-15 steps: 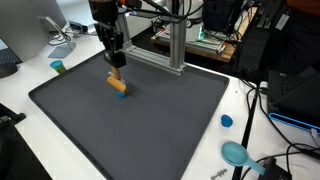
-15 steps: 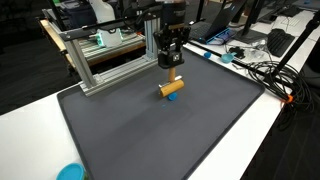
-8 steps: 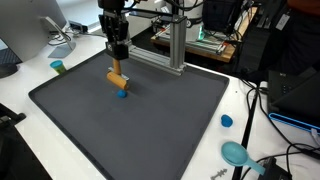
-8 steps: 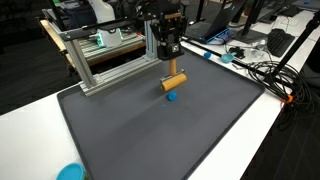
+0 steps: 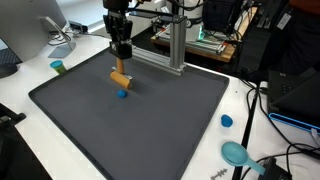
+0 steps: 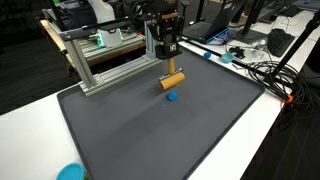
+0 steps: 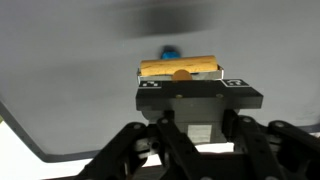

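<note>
Big dark mat (image 5: 150,130) spread under me, filling most of the white table (image 5: 30,78). At its far edge stands the metal frame (image 6: 80,55), so I mind my clearance on that side.

My gripper (image 5: 119,66) hangs over the far half of the mat, pointing down at a slight tilt. My fingers are clamped on the upright handle of a wooden roller (image 5: 119,79), which hangs crosswise below them, clear of the mat. In the wrist view the roller (image 7: 180,67) sits square across my fingertips, toward their left, neither end poking out past them. That is a hold left of centre, and I judge it a good one.

Right below the roller, alone on the mat, is a small blue piece (image 6: 171,97). The wrist view shows the blue piece (image 7: 171,52) just past the roller.

To handle this well I'd hold the squeeze firm and steady, keep the roller level, and move slowly so it cannot roll or slip out sideways.
</note>
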You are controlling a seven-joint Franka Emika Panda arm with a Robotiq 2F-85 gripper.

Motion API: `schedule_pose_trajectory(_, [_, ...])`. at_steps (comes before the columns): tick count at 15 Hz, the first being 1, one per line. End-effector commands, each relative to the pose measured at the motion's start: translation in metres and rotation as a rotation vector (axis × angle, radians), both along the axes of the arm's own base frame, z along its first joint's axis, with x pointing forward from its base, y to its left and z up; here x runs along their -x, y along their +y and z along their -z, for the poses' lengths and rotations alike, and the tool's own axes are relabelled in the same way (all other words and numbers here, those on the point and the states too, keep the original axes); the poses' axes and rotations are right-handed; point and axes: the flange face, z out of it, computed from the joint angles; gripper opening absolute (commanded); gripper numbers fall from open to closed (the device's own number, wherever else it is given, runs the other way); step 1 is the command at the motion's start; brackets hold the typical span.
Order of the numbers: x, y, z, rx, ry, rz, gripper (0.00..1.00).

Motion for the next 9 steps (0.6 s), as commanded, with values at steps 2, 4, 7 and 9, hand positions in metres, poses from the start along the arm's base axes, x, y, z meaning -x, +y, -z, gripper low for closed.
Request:
schedule_pose_trajectory(2, [0.0,0.001,0.005,-0.007,0.001,-0.003,0.21])
schedule_pose_trajectory(4, [-0.001,0.0,0.013,-0.008,-0.008,0.001,0.21])
schedule_pose_trajectory(7, [-0.003,-0.001,0.02,-0.01,-0.021,0.003,0.21])
schedule_pose_trajectory(9, [-0.004,-0.001,0.02,-0.009,-0.033,0.001,0.21])
